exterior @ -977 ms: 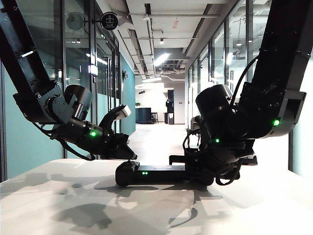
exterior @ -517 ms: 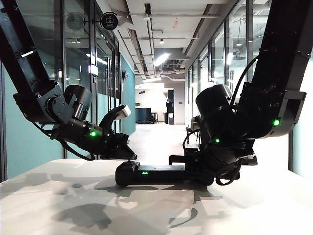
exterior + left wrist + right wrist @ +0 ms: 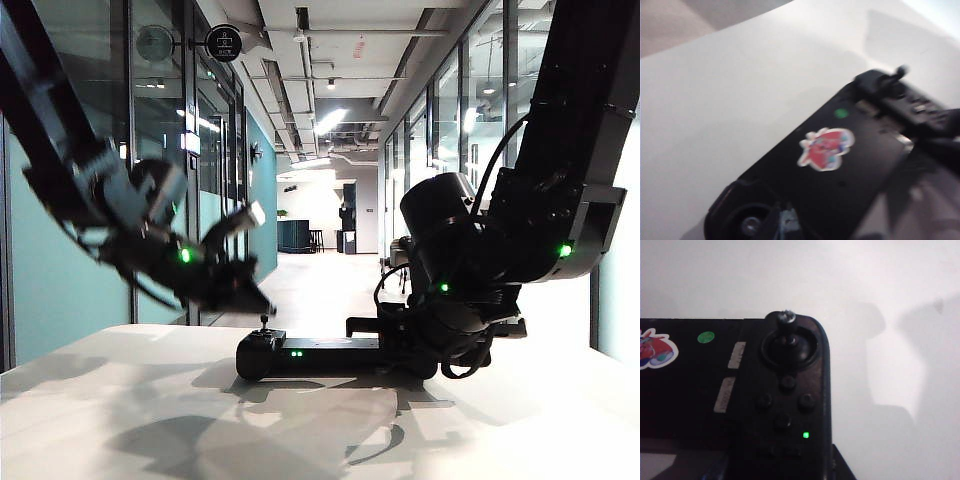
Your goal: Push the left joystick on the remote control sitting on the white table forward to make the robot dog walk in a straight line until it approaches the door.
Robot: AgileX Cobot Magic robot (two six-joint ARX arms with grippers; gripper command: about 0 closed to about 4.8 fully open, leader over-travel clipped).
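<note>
- Left joystick (image 3: 265, 323): thin black stem with a tiny round knob, standing up from the left end of the remote control, low and just left of centre in the exterior view.
- In the left wrist view a blurred stick (image 3: 899, 72) rises at the far end of the remote; which stick it is cannot be told.
- Remote control (image 3: 310, 355): wide, flat, smooth black body with bulged ends, two small green lights on its near edge, a red and white sticker (image 3: 826, 148) on its face. It lies on the white table (image 3: 150, 420), a matte, plain surface with soft shadows.
- Right wrist view: a stick (image 3: 786, 325) in a round recessed socket, small round buttons beside it, one green dot lit.
- Left gripper (image 3: 255, 298): motion-blurred, hanging just above and left of the left joystick, apart from it. Its fingers are together.
- Right gripper (image 3: 400, 350): low at the remote's right end, hidden under its bulky black wrist; its fingers cannot be read.
- Background: glass-walled corridor, exposed ceiling pipes.
</note>
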